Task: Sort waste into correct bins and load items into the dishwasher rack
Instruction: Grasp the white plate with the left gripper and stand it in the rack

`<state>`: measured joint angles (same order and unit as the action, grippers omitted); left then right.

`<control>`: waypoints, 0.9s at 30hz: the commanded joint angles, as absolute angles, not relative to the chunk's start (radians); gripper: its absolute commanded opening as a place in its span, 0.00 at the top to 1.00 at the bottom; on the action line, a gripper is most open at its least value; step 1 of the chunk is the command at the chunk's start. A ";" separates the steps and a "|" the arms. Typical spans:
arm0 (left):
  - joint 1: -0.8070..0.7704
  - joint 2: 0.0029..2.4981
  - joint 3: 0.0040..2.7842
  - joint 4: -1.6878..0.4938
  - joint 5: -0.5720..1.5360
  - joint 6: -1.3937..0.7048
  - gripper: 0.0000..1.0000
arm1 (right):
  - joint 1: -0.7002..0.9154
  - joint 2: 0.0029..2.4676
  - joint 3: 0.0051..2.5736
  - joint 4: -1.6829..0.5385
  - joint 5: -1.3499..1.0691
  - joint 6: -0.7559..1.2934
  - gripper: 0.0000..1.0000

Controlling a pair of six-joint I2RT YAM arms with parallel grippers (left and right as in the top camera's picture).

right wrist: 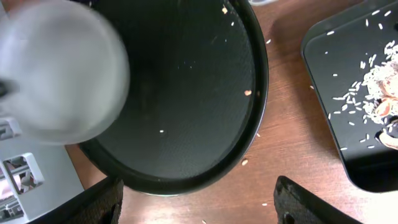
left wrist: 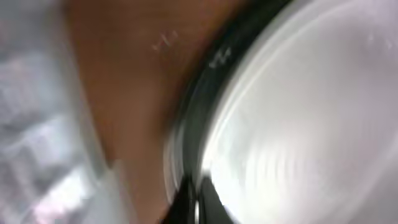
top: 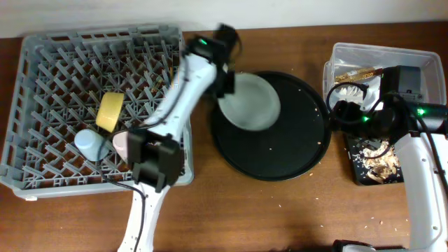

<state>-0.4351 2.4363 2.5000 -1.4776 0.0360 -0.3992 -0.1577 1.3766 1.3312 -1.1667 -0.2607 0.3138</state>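
**Operator:** What did the overhead give me?

**Spotter:** Your left gripper [top: 225, 82] sat at the left rim of the plate [top: 252, 103]. The plate lay over the upper left of the large round black tray [top: 280, 154], overlapping that tray's rim on the side of the dishwasher rack [top: 63, 70]. Only a narrow strip of table [top: 280, 217] parted rack and tray. In the rack, the yellow bowl [top: 110, 110] stood tilted among the pegs. The light-blue cup [top: 91, 143] and pink cup [top: 122, 142] were just beside each other near the front wall. Your right gripper [top: 344, 110] hung between the clear tub [top: 434, 59], with the snack wrapper [top: 358, 73] inside, and the shallow black tray [top: 358, 175] holding the food scraps [top: 381, 168]. The widest open wood ran along the table's front.

**Operator:** And the left wrist?

**Spotter:** Badly blurred. The plate filled the right side, with the round tray's dark rim curving beside it. Left of that came brown table, then the pale rack at the left edge. Two dark fingertips [left wrist: 186, 202] showed at the plate's rim. I could not tell whether you had it clamped.

**Operator:** The right wrist?

**Spotter:** Your fingers [right wrist: 102, 199] stood wide apart with nothing between them, over bare wood at the round tray's near rim. The plate was a blurred disc at upper left. A slim lane of table separated the round tray from the shallow tray at right, where the scraps lay scattered.
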 commanded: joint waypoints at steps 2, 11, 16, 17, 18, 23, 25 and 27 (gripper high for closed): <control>-0.255 2.381 2.896 -1.688 -0.112 -0.286 1.00 | -0.164 1.377 1.336 -1.163 -0.262 0.316 0.21; -0.214 2.065 2.555 -1.688 -0.815 -0.234 1.00 | -0.164 1.377 1.336 -1.163 -0.258 0.316 0.21; -0.213 2.057 2.152 -1.688 -1.026 -0.420 1.00 | -0.164 1.377 1.336 -1.160 -0.258 0.316 0.21; -0.213 2.057 2.121 -1.685 -1.034 -0.439 1.00 | -0.164 1.377 1.336 -1.160 -0.258 0.316 0.21; -0.213 2.057 2.094 -1.665 -1.033 -0.450 1.00 | -0.164 1.377 1.336 -1.158 -0.258 0.316 0.21; -0.215 2.058 2.049 -1.557 -1.038 -0.448 1.00 | -0.164 1.377 1.336 -1.153 -0.258 0.315 0.21; -0.215 2.058 2.049 -1.513 -1.028 -0.448 1.00 | -0.164 1.377 1.336 -1.152 -0.258 0.316 0.21; -0.218 2.052 2.052 -1.505 -0.974 -0.448 0.61 | -0.164 1.377 1.336 -1.152 -0.258 0.316 0.21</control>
